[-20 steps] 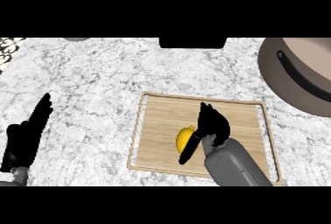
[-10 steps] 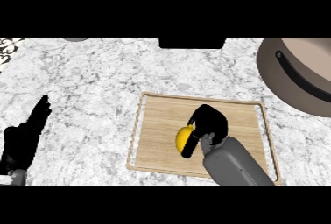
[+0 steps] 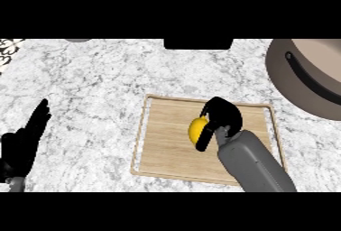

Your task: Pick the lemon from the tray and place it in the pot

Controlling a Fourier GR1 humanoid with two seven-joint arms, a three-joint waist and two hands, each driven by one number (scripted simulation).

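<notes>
The right hand point(image 3: 222, 118) was observed with fingers curled round the lemon point(image 3: 197, 129) on the tray point(image 3: 160, 155). The left hand point(image 3: 25, 143) was noted resting, fingers straight together.

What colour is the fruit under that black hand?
Yellow: the lemon, seen in the head view, on the tray.

One yellow oval lemon point(image 3: 197, 129), one pale wooden rectangular tray point(image 3: 170, 153), one large brown round pot point(image 3: 307, 76), two black hands: right hand point(image 3: 222, 118), left hand point(image 3: 24, 142).

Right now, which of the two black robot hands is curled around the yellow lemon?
The right robot hand, curled over the yellow lemon on the wooden tray. The left robot hand rests open at the counter's left edge.
</notes>
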